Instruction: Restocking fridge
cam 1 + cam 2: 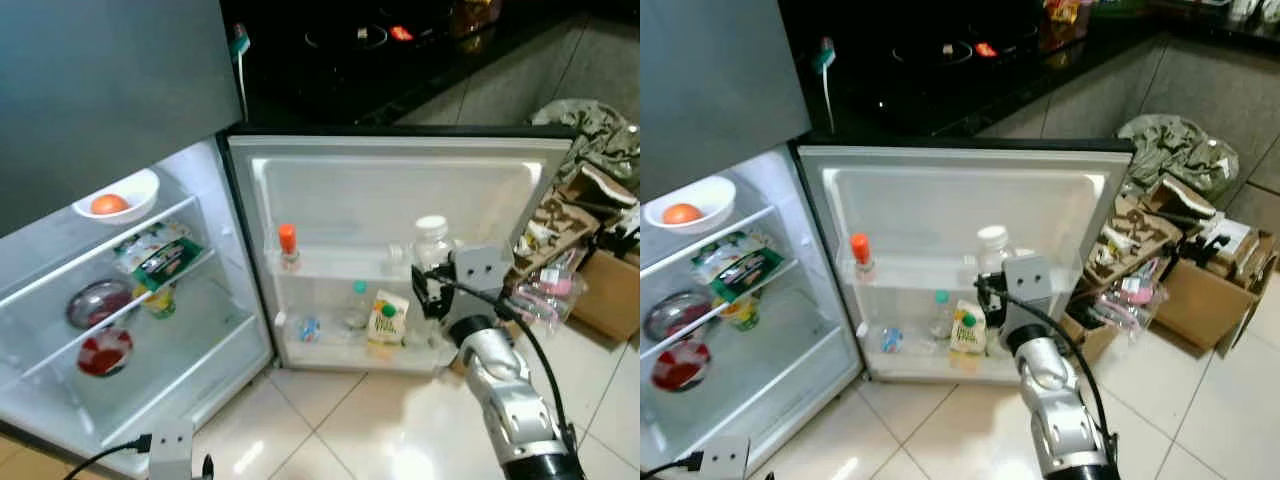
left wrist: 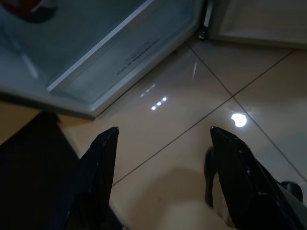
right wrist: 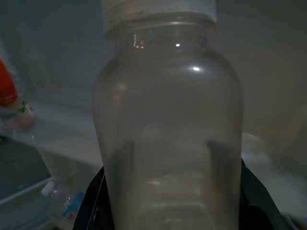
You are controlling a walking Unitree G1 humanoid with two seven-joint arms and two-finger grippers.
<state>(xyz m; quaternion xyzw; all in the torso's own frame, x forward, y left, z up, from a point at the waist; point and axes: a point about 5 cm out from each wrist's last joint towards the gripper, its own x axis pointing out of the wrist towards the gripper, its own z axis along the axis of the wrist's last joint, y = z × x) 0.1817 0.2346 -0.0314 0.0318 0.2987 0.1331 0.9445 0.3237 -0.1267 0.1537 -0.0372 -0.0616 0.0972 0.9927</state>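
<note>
A clear jar [image 1: 432, 240] with a white lid is held upright in front of the right end of the fridge door's upper shelf [image 1: 340, 262]. My right gripper [image 1: 432, 285] is shut on the jar's lower part, with its black fingers [image 3: 96, 201] against both sides of the jar [image 3: 168, 134]. The jar looks empty. My left gripper [image 2: 163, 136] hangs open over the tiled floor by the fridge's bottom edge, holding nothing.
An orange-capped bottle [image 1: 288, 245] is on the upper door shelf. On the lower door shelf are a juice carton [image 1: 388, 318] and a green-capped bottle [image 1: 358, 300]. Fridge shelves hold a bowl with an orange [image 1: 118, 195], a packet [image 1: 158, 255] and dishes. Cardboard boxes [image 1: 600, 290] crowd the floor at right.
</note>
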